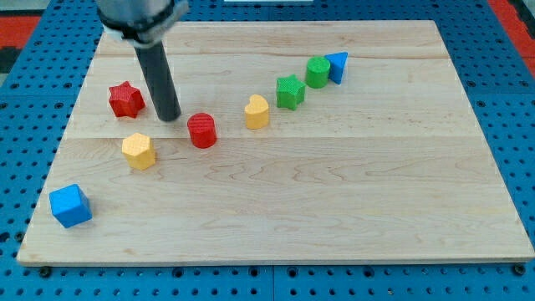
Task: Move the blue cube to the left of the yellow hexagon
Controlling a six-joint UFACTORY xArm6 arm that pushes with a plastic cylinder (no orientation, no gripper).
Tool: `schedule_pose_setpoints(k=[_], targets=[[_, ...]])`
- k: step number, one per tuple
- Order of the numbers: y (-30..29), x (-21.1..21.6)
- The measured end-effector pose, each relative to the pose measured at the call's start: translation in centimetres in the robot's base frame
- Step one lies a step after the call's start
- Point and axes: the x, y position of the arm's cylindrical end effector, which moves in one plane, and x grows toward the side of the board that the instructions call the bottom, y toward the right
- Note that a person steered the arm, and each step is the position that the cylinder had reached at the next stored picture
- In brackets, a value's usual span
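Note:
The blue cube [69, 206] lies near the wooden board's bottom left corner. The yellow hexagon [139, 150] lies above and to the right of it. My tip [169, 116] rests on the board above and right of the yellow hexagon, between the red star [126, 99] on its left and the red cylinder [201, 130] on its right. It touches none of them and is far from the blue cube.
A yellow heart-shaped block [257, 111], a green star [290, 91], a green cylinder [317, 73] and a blue triangle [338, 66] run in a diagonal line toward the view's top right. The wooden board [351, 192] lies on a blue pegboard.

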Motion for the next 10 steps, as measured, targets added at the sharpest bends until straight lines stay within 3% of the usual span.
schedule_pose_setpoints(k=[1, 3, 4, 5, 6, 7, 8, 9, 10], targets=[[4.6, -3.2], [10.6, 3.1], [7.5, 4.8], [3.0, -0.5], [0.2, -2.9], [1.9, -3.1], [5.5, 3.8], [4.0, 11.2], [-2.5, 14.6]])
